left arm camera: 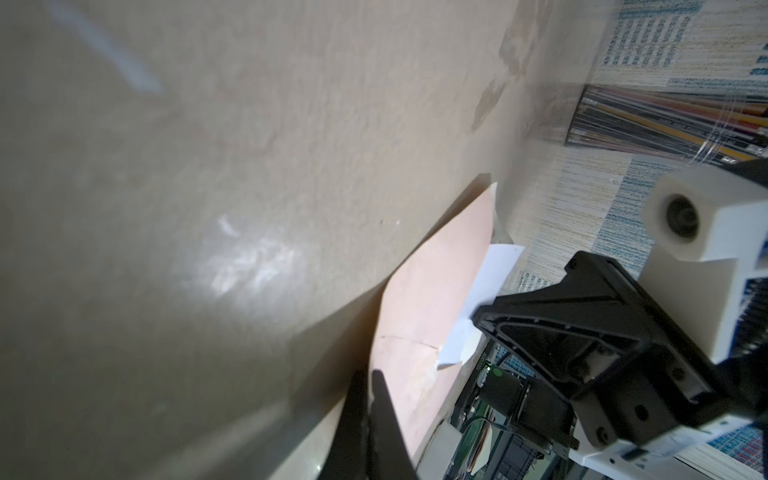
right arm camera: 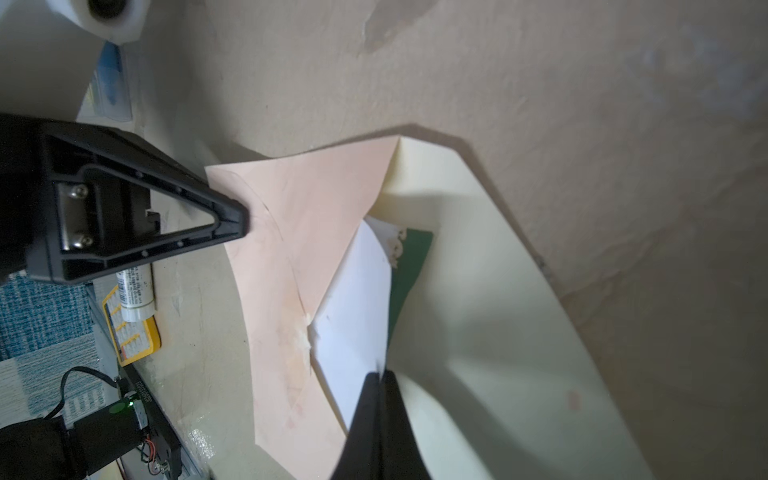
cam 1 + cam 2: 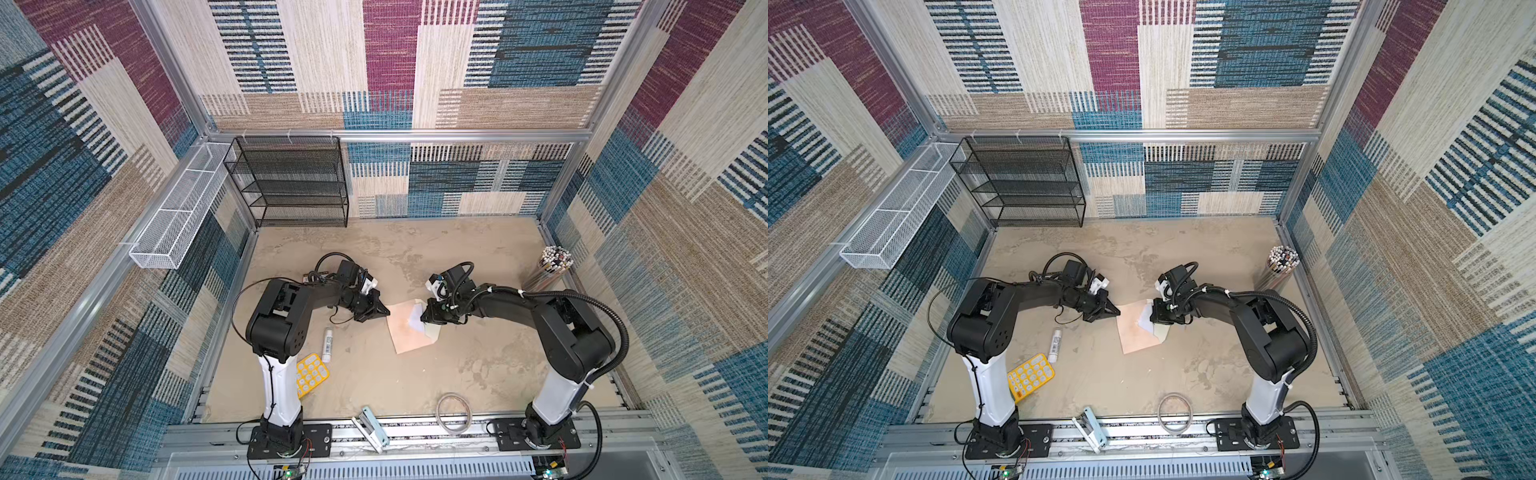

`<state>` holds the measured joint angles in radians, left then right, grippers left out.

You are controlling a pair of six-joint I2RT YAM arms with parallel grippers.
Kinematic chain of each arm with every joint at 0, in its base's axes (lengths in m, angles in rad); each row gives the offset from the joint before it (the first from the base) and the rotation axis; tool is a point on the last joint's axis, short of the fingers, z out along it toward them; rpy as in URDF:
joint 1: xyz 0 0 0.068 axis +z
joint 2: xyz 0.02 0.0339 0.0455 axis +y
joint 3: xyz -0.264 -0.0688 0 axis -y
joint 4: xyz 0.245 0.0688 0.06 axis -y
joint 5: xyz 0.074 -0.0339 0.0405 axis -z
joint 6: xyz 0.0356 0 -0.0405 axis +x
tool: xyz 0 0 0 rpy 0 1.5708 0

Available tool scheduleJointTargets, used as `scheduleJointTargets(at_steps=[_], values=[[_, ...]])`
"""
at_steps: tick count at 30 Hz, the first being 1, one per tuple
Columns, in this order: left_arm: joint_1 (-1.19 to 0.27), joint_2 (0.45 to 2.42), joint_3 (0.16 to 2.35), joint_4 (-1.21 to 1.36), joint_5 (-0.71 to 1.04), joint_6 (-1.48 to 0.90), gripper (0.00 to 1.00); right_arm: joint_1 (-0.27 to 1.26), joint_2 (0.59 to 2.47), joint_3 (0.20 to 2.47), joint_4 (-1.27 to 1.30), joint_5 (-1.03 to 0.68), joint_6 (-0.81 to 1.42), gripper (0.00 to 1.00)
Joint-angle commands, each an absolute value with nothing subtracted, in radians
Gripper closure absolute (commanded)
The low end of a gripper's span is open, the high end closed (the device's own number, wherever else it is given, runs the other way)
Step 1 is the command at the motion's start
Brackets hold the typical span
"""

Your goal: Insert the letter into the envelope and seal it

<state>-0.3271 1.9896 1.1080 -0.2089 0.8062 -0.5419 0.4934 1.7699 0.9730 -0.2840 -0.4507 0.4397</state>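
Letter [image 2: 357, 299] sits partly inside envelope [image 2: 299, 216], touching right end effector [image 2: 379, 375].

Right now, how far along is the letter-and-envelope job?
Done: the white, green-bordered paper letter sits partway inside the peach-pink paper envelope. In hand: left gripper shut at the envelope's edge, right gripper shut beside the letter's exposed end. Left: push it fully in, fold the open cream flap down, seal.
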Motion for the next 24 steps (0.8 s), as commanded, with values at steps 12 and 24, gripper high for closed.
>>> scheduleJointTargets(at_steps=[12,24], values=[[-0.322,1.985,1.136,-0.273,0.785,-0.471,0.87,0.492,1.782,1.031,-0.409,-0.352,0.359,1.00],[-0.321,2.010,1.141,-0.243,0.806,-0.492,0.81,0.495,1.851,1.075,-0.415,-0.403,0.339,1.00]])
